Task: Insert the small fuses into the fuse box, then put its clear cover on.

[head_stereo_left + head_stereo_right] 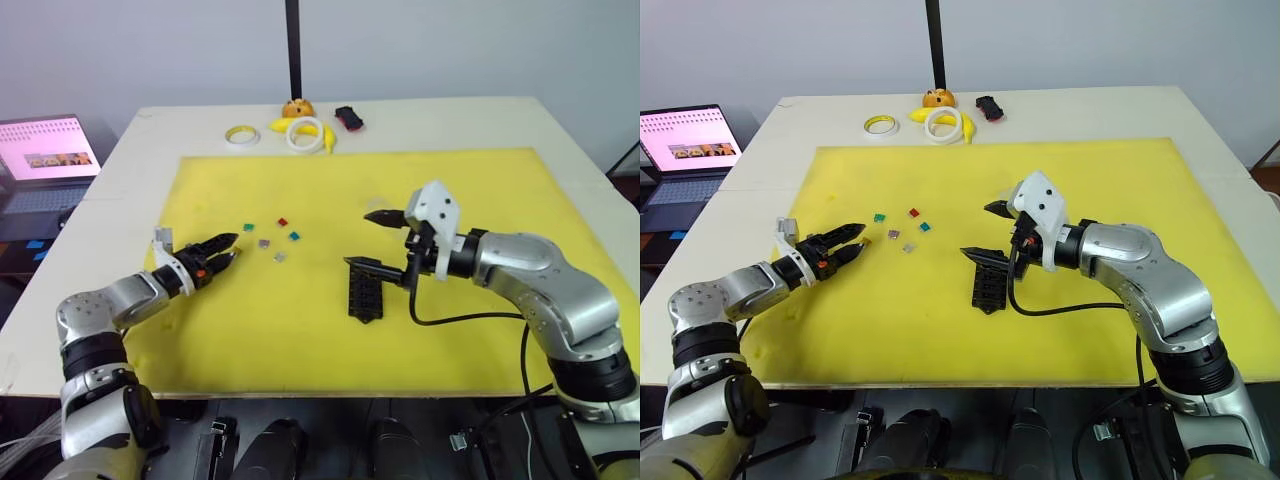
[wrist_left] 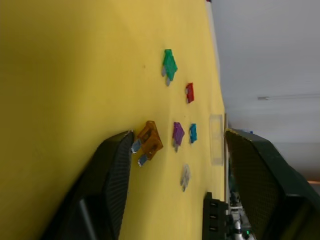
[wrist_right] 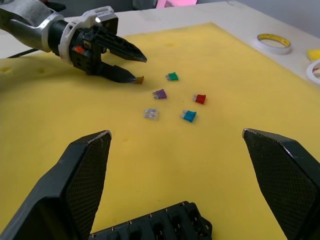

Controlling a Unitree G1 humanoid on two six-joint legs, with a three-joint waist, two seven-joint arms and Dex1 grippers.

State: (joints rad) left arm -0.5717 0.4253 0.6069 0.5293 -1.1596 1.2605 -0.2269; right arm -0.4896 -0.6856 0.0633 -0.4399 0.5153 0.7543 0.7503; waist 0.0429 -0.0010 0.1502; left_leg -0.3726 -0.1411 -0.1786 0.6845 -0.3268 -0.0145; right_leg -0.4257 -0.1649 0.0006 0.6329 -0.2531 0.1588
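Left to right, as I read my feeds. My left claw (image 1: 222, 250) hovers low over the yellow mat (image 1: 480, 330), its two fingers spread; in the left wrist view the orange fuse (image 2: 148, 142) lies on the mat against the tip of one finger, not yet pinched.

Just right of that claw lie the other small fuses, loose and well apart from each other: red farthest from me, then green, teal (image 3: 189, 116), purple (image 3: 160, 93) and grey (image 3: 151, 114) nearest. Each is a tiny translucent body with two metal blades, lying flat.

Further right and nearer to me sits the fuse box (image 1: 365, 294) — a black block flat on the mat. The slots I can see at its edge in the right wrist view look empty, so I judge no fuse is seated. My right claw (image 1: 372, 240) hangs above it, fingers wide apart and holding nothing.

The clear cover (image 2: 215, 138) shows in the left wrist view as a faint transparent rectangle on the mat beyond the fuses.

Progress, in my judgement: at the very start — six fuses to insert, then the cover. Tape rings (image 1: 304, 133) on the far counter (image 1: 450, 115) play no part.
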